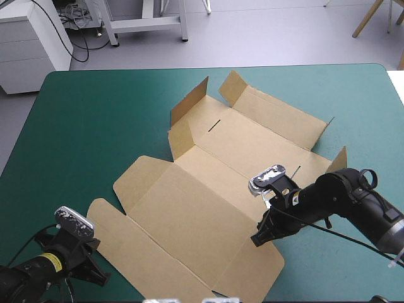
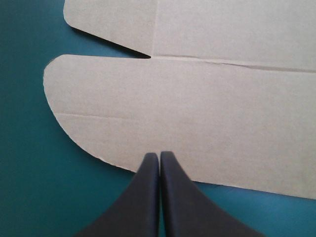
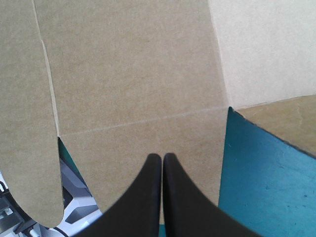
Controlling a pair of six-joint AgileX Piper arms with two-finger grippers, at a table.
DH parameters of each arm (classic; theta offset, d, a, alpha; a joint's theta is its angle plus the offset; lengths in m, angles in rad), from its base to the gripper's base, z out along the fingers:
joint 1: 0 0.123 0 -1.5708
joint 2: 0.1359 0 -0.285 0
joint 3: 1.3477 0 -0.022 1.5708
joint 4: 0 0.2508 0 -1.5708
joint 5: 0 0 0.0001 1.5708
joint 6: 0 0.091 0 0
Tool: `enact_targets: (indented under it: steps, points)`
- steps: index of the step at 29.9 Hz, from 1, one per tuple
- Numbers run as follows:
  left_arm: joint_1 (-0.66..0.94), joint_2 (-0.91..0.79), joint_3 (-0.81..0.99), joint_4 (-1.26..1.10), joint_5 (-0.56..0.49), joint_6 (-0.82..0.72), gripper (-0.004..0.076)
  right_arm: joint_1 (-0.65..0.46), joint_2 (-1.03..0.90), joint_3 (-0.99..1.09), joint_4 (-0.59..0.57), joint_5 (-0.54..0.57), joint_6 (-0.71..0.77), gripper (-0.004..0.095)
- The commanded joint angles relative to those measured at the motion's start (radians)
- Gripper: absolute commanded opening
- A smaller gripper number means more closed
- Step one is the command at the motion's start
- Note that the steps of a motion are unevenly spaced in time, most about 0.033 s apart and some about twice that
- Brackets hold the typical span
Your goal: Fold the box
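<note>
Jaws together on both arms, neither clamped on anything. The left arm's [image 1: 28, 273] jaws sit low at the box's [image 1: 202, 208] near left corner. Their joined tip lies just over the edge of the box's rounded flap [image 2: 123, 98], which lies flat. The right arm's [image 1: 344, 199] jaws reach over the box's near right part, their tip pointing down at a flap just short of a crease [image 3: 143, 121]. Whether that tip touches the board cannot be told.

The box is a cut sheet of brown board lying opened out across the middle of the teal-green table [image 1: 95, 113]. Most of the box lies flat. At its far end a few parts already stand up: a side wall [image 1: 189, 104], a shorter wall [image 1: 182, 136] just nearer than it, and a small flap [image 1: 339, 158] at the box's far right corner. Two short slits [image 1: 214, 124] show in the box's far panel.

Closed jaws make a narrow wedge, so the left jaws seem placed to slip under or nudge the rounded flap upward. The right jaws are probably there to work the flap below them. Folding looks barely started.
</note>
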Motion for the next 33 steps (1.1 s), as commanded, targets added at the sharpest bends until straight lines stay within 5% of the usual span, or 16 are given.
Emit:
enact_targets:
  steps: [1, 14, 33]
  points:
    - [-0.006, 0.004, -0.022, -0.004, -0.05, -0.009, -0.001, 0.003, -0.038, -0.031, 0.017, -0.017, 0.011, -0.0004]
    - [-0.006, 0.004, -0.022, -0.004, -0.05, -0.009, -0.001, 0.003, -0.261, -0.06, -0.255, 0.13, 0.248, -0.0004]
    - [-0.006, 0.004, -0.022, -0.001, -0.05, -0.031, -0.001, 0.003, -0.412, -0.082, -0.297, 0.13, 0.362, -0.0004]
